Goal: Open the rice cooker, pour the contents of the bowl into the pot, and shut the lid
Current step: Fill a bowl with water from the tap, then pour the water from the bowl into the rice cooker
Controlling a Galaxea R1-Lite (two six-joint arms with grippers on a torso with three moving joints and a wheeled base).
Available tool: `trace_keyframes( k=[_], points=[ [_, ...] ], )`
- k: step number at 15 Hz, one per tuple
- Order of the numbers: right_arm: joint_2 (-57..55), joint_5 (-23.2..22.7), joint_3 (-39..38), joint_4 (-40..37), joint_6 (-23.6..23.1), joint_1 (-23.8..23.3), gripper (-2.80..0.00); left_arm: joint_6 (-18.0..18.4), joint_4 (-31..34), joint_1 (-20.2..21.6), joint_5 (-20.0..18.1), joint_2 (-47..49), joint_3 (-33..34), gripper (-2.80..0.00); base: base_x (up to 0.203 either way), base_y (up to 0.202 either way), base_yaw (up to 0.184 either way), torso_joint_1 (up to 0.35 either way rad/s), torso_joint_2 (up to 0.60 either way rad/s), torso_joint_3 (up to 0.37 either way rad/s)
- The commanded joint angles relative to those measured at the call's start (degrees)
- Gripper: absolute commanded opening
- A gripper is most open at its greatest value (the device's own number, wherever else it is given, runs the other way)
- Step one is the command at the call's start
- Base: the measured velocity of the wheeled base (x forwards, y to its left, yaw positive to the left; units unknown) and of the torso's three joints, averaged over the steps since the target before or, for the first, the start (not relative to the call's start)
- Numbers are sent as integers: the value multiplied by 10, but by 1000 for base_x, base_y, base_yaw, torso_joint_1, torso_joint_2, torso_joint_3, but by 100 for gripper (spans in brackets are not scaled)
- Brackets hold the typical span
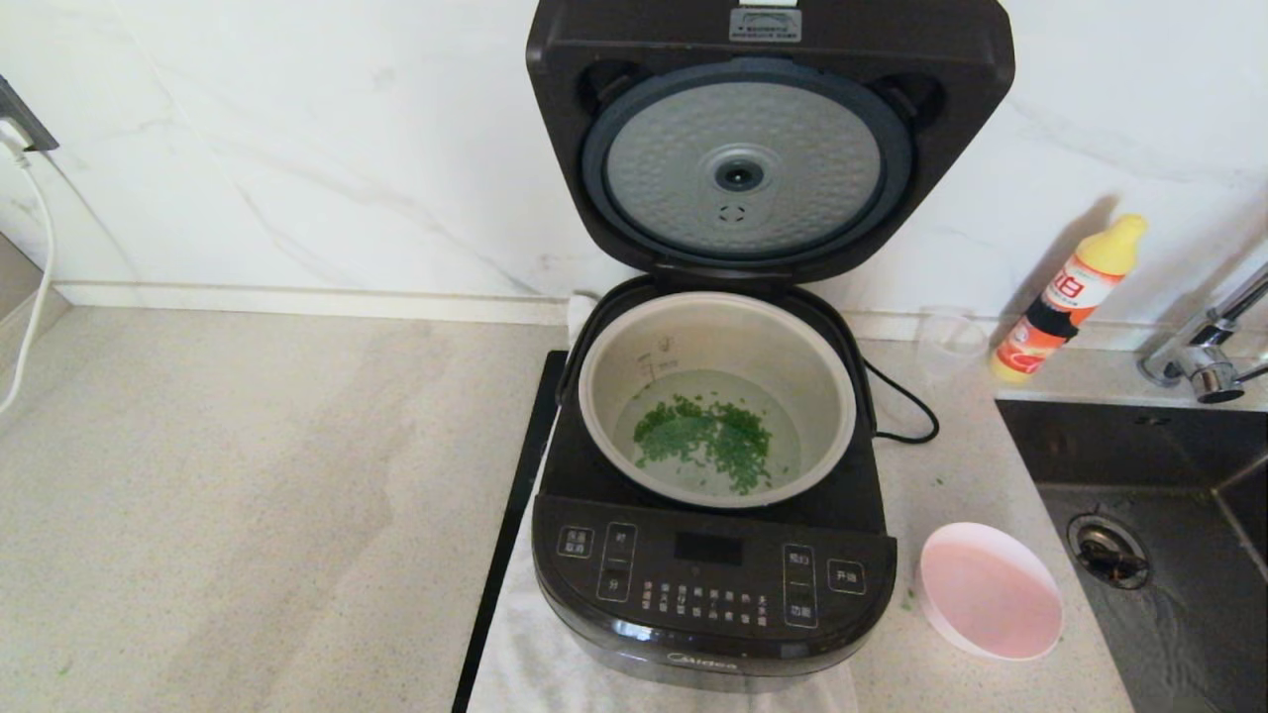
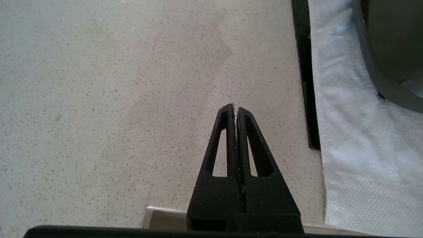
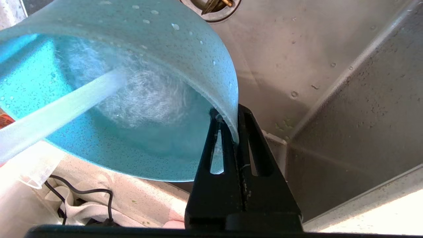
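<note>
The rice cooker point(image 1: 713, 584) stands open in the middle of the counter, its lid point(image 1: 743, 168) upright against the wall with the silver disc facing me. The pot point(image 1: 733, 337) inside holds water and green bits point(image 1: 703, 441). Neither arm shows in the head view. My right gripper point(image 3: 229, 114) is shut on the rim of a translucent blue bowl point(image 3: 109, 99), tilted above a corner of the sink point(image 3: 297, 66); a stream of water is pouring into it. My left gripper point(image 2: 235, 107) hangs shut and empty over the bare counter beside the cooker's white towel point(image 2: 357, 138).
A pink dish point(image 1: 991, 594) lies on the counter between cooker and sink point(image 1: 1169, 555). An orange bottle point(image 1: 1070, 297), a clear cup point(image 1: 951, 342) and a faucet point(image 1: 1204, 347) stand at the back right. The cooker's black cord point(image 1: 906, 411) loops behind it.
</note>
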State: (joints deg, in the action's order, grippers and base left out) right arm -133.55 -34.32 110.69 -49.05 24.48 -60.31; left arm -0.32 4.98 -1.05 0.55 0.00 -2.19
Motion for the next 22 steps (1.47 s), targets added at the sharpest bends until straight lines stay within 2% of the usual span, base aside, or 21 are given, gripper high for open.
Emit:
trace_keyframes(
  k=[1,8,11,15,18,22],
  points=[
    [3,-2,0,-3,1,0,-280,0,0,0,0,-2,0,-280,0,0,0,0,0,0],
    [16,0,0,-15,-1,5,-280,0,0,0,0,-2,0,-280,0,0,0,0,0,0],
    [47,4,-1,-65,-21,25,-280,0,0,0,0,-2,1,-280,0,0,0,0,0,0],
    [114,36,-2,-166,-78,92,-280,0,0,0,0,-1,0,-280,0,0,0,0,0,0],
    [167,71,-8,-206,-84,148,-280,0,0,0,0,-2,0,-280,0,0,0,0,0,0],
    [256,110,-52,-223,-87,236,-280,0,0,0,0,-2,0,-280,0,0,0,0,0,0]
  ],
)
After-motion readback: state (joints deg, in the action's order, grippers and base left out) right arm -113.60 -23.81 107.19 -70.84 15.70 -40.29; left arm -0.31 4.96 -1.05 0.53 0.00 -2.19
